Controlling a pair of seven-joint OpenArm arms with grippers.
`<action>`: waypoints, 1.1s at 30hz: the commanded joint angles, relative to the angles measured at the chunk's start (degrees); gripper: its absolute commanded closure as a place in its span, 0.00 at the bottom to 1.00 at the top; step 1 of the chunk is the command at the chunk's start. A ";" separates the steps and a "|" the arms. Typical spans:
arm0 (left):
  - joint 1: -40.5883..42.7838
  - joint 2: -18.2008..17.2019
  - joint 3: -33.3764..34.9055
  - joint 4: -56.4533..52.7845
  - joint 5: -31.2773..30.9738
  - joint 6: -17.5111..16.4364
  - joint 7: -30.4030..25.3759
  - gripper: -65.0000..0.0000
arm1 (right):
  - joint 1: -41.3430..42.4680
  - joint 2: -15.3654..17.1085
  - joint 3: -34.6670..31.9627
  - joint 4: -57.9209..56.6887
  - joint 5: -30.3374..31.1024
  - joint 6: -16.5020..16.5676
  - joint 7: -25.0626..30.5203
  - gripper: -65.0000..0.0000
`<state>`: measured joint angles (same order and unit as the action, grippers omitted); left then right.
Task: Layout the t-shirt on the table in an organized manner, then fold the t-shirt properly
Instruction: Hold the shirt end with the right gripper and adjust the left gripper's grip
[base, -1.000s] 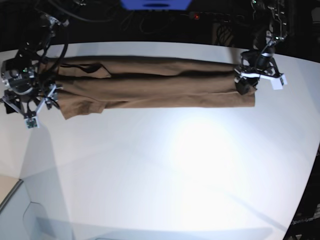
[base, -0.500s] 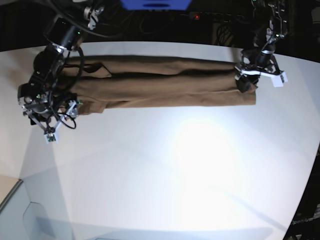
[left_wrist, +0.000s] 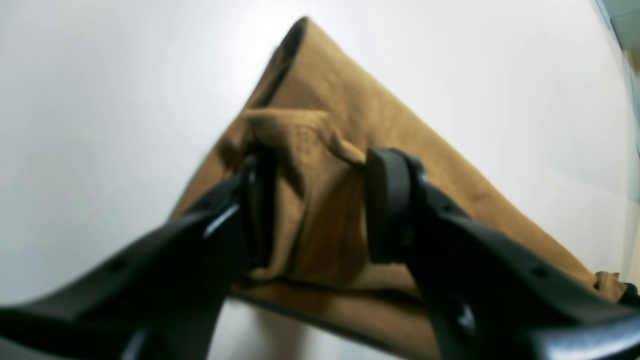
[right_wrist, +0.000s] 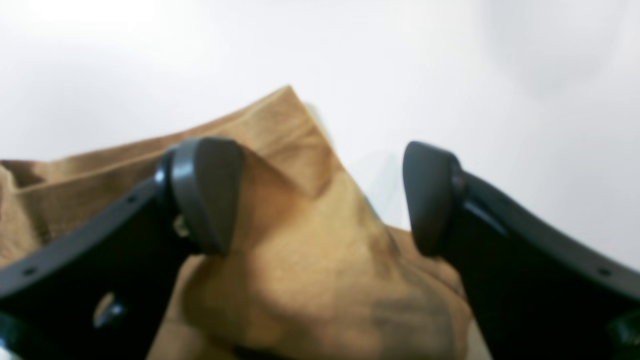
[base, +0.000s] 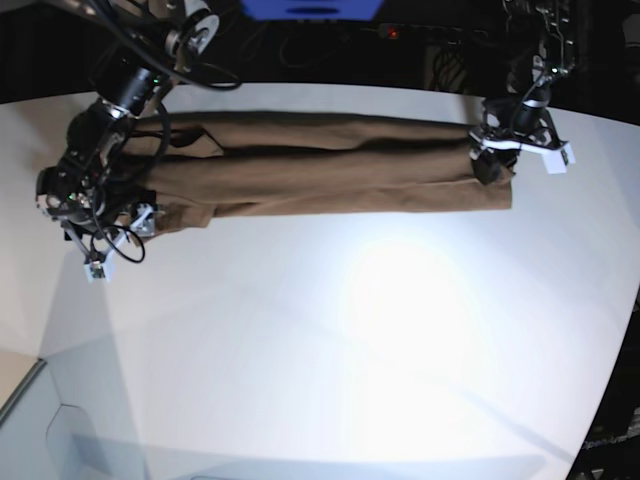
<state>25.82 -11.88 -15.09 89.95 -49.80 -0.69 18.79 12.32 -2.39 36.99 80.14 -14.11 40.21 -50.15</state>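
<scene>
i see a glossy white tabletop (base: 330, 340) with a curved far edge. the brown t-shirt (base: 320, 165) lies on it as a long folded band along the far edge, running left to right.

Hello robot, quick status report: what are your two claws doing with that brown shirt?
Left gripper part open around a bunch of the t-shirt. Right gripper wide open above the other end, holding nothing. Shirt in a long narrow band on the table. Nothing in the way.

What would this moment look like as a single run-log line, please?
t-shirt: folded strip on table | left gripper: part open at t-shirt end | right gripper: open above other end
</scene>
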 joint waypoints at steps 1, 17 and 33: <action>0.33 -0.38 0.10 0.29 0.09 0.82 1.13 0.57 | 0.56 0.06 -0.20 0.43 -0.09 -0.21 -0.35 0.23; 0.24 -0.38 0.10 0.29 0.09 0.91 1.13 0.57 | 0.74 0.24 -0.03 0.78 0.00 -0.21 -0.27 1.00; 0.07 -0.38 0.10 -0.41 0.09 1.00 1.13 0.57 | -4.98 -1.61 -0.11 14.50 0.00 -0.21 -0.79 1.00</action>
<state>25.41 -11.86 -14.94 89.52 -49.82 -0.67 18.74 6.44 -4.71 36.84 93.45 -14.48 40.25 -51.88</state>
